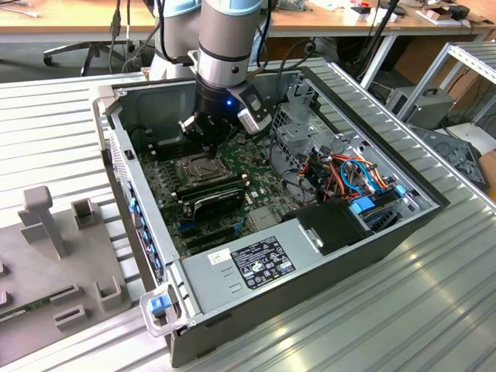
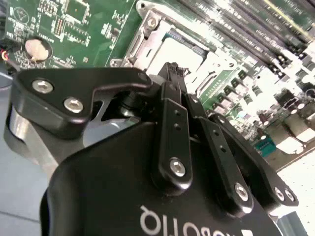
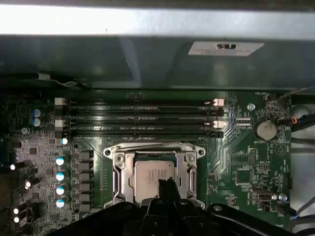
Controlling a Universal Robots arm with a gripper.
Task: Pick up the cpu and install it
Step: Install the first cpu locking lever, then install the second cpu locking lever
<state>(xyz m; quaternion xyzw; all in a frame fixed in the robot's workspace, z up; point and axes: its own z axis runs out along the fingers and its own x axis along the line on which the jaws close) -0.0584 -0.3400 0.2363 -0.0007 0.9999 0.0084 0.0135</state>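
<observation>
Arm vertical, gripper pointing down (wrist light on), fingertips together.

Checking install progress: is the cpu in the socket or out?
In: the cpu lies flat inside the socket, gripper just above it.

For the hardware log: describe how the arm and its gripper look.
The arm is a thick silver-grey tube with pale blue joint caps, and black cables run beside it. A small blue light glows at the wrist. The gripper is matte black, with jointed link bars fastened by silver screws and white lettering on its body.
</observation>
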